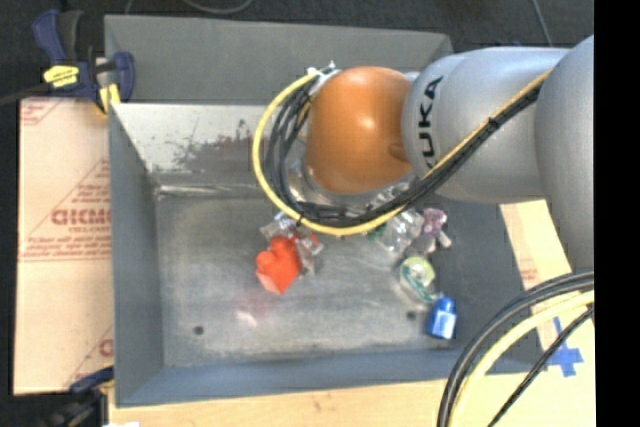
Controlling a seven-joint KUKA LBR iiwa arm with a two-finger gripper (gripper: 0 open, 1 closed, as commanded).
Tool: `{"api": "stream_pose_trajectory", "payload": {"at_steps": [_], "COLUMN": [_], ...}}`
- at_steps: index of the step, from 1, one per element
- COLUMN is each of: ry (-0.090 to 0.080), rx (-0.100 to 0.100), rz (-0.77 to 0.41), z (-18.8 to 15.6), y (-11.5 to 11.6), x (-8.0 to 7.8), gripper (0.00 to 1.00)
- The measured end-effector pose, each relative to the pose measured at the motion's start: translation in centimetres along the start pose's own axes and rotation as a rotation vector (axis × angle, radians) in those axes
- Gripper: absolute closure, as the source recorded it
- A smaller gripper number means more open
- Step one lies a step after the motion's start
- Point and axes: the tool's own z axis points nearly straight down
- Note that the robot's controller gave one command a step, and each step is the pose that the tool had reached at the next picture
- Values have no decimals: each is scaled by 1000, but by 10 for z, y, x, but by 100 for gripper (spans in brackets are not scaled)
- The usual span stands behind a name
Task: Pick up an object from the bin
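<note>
A red chunky object (277,268) lies on the bin floor left of the middle. My gripper (298,243) comes down from under the orange wrist cover and sits right at the red object's upper right edge, touching or nearly touching it. The cover and cables hide most of the gripper. To the right lie a clear, greenish round thing (417,276) and a small blue block (441,319).
A clear and purple small thing (431,227) rests near the bin's right wall, partly under the arm. The arm reaches in from the right across the back half of the bin. Bare floor spreads to the left and front of the red object.
</note>
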Motion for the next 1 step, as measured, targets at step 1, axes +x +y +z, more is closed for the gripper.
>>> {"api": "stream_pose_trajectory", "payload": {"at_steps": [1], "ry": [1], "rx": [0], "rz": [8], "z": [-38], "y": [-2], "x": [-2], "gripper": [100]}}
